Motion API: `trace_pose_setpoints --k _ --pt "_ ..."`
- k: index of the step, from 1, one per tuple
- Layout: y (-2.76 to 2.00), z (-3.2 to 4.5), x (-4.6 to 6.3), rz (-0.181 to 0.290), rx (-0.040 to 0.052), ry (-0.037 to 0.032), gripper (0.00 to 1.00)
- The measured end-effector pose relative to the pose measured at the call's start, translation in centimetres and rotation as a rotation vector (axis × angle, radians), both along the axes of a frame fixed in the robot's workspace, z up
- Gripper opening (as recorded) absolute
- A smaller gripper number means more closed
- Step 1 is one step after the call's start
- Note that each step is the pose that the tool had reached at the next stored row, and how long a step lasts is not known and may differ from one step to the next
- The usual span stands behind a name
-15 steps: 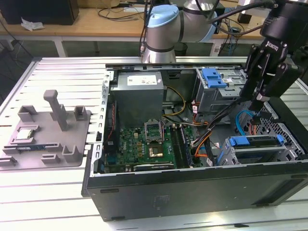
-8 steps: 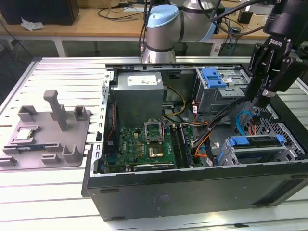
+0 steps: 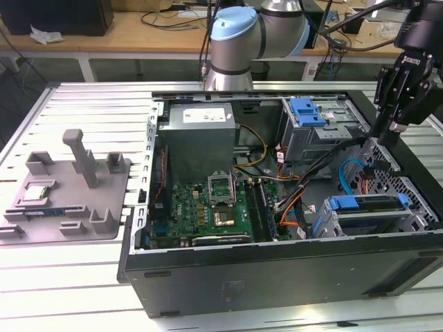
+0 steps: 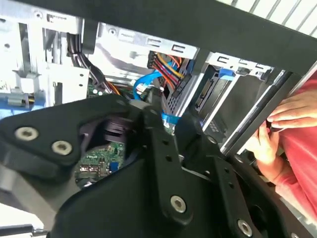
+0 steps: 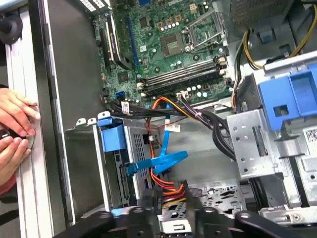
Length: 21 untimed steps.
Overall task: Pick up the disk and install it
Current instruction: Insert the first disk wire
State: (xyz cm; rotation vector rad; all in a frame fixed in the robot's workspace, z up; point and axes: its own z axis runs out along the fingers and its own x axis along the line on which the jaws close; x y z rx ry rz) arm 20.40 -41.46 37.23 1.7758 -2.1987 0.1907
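Black gripper [image 4: 157, 111] links are crowding the second wrist view, and you are not getting a look at whether it is spread or closed. In the exterior view it is hanging over the computer case [image 3: 277, 270] at that view's right, carrying no drive.

You are finding the disk [image 3: 367, 203] below it, lying edge-on in the perforated grey steel cage [image 3: 360, 225] at the case's near corner. Its blue plastic frame is showing at both ends, and it is sitting well apart from the gripper.

Judging by its build, it is going to feel dense and rigid, with slick metal faces and little tolerance for knocks. You are better off taking it by the long blue-framed edges.

A glossy blue ribbon cable [image 5: 158, 161] and orange wires are looping just beside the cage, and a person's hands are holding something small outside the case.
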Motion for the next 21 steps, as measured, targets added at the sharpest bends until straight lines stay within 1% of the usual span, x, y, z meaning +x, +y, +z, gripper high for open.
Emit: trace_pose_setpoints --k 2,3,5,6,7,8,9,10,11,12,13,14,15,16,17,19,20,21 --pt "0.06 -0.2 0.3 -0.01 -0.0073 0.0 0.29" --pt "0.05 -0.27 0.3 -0.011 -0.0111 0.0 0.29" --pt "0.06 -0.38 0.3 -0.011 -0.0278 -0.0001 0.29" --pt "0.05 -0.41 0.3 -0.011 -0.0405 0.0005 0.29" --pt "0.0 -0.49 0.3 -0.01 -0.0602 0.0012 0.29" --pt "-0.05 -0.57 0.3 -0.009 -0.0732 0.0013 0.29" --pt "-0.08 -0.69 0.3 -0.009 -0.0832 0.0014 0.29" --pt "-0.08 -0.88 0.3 -0.009 -0.0864 0.0014 0.29" --pt "-0.08 -1.13 0.3 -0.009 -0.0915 0.0014 0.29" --pt "0.01 -1.33 0.3 -0.008 -0.1002 0.0013 0.29" --pt "0.22 -1.45 0.3 -0.005 -0.1145 0.0012 0.29" --pt "0.45 -1.54 0.3 0.0 -0.1347 0.0008 0.29" --pt "0.64 -1.64 0.3 0.003 -0.1454 0.0006 0.29" --pt "0.82 -1.73 0.3 0.006 -0.1514 0.0003 0.29" --pt "1.19 -1.93 0.3 0.01 -0.1544 0.0 0.29" --pt "1.78 -2.35 0.3 0.011 -0.1542 -0.0004 0.29" --pt "1.84 -2.52 0.3 0.011 -0.1548 -0.0005 0.29" --pt "1.86 -2.6 0.3 0.013 -0.1866 0.0013 0.29"
